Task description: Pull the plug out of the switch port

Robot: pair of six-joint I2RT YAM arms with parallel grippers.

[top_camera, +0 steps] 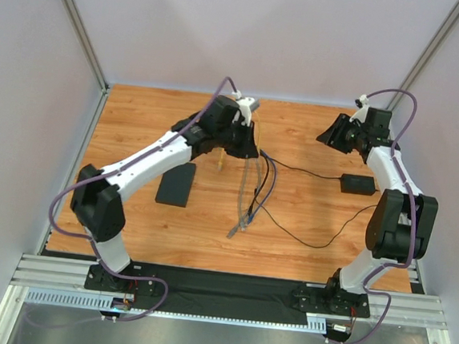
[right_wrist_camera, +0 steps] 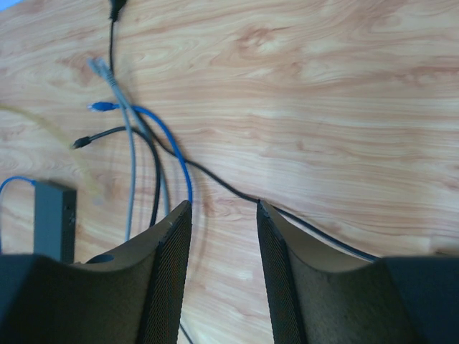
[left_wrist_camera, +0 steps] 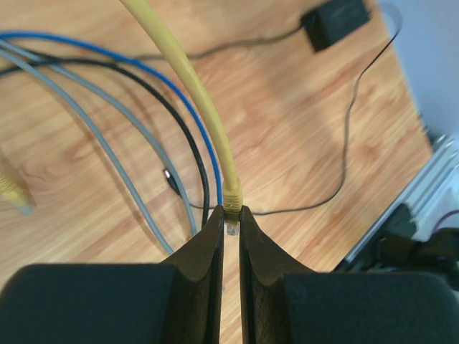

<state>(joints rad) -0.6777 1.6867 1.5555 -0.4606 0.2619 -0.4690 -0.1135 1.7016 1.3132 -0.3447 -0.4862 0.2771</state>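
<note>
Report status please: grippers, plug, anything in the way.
Left gripper shut on yellow plug, held apart from the switch. Right gripper open, empty. Loose cables nearby, nothing blocking.

The left arm (top_camera: pixel 150 161) stretches forward, left tool (left_wrist_camera: pixel 230 215) pinched on a plug (left_wrist_camera: pixel 232 199); the right arm (top_camera: pixel 391 166) stretches forward too, right tool (right_wrist_camera: pixel 224 208) gaping.

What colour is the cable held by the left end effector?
The cable is yellow; the left wrist view shows it best.
</note>
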